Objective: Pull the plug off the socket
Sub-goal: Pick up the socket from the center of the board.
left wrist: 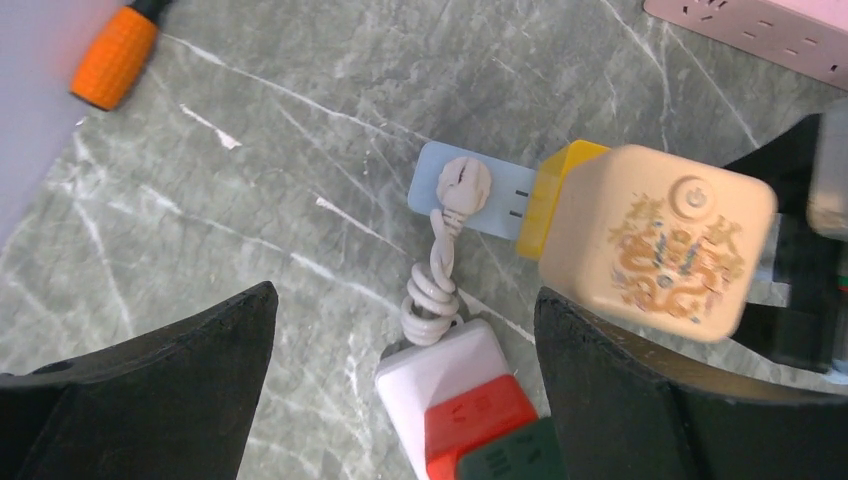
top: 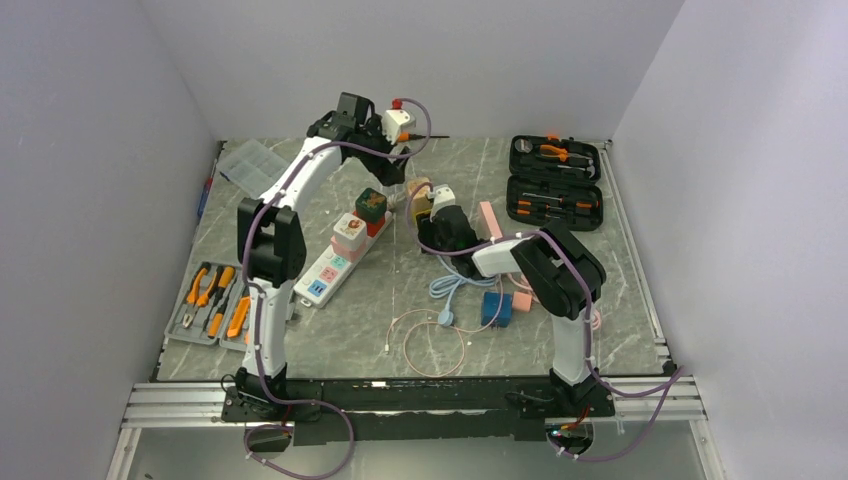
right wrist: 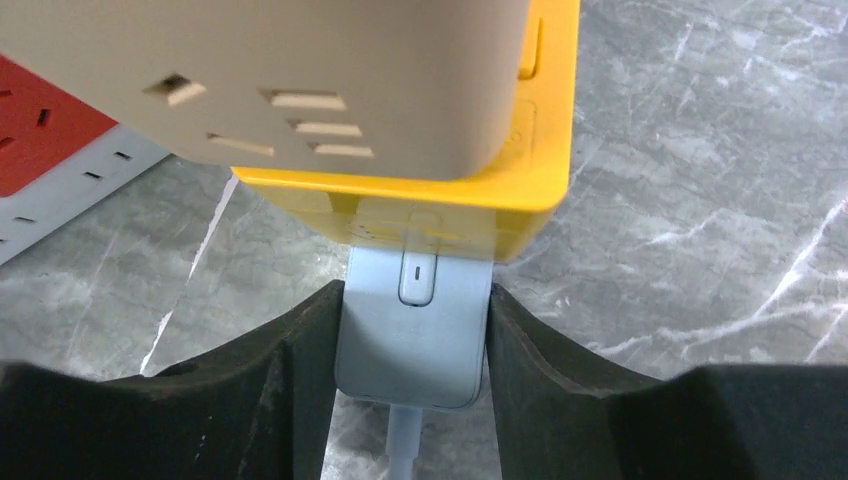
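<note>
The beige cube socket carries a power symbol near its upper right corner. Below it is gold ornamental print whose characters are too blurred to read. The pale blue plug bears one short vertical dash. Coloured labels on the power strip are illegible.

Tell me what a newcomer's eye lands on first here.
The right gripper at mid-table, clamped on a pale blue plug seated in the yellow-based cube socket. The left gripper hangs wide open above it. Orange-handled tools fill the open black case at the far right.
</note>
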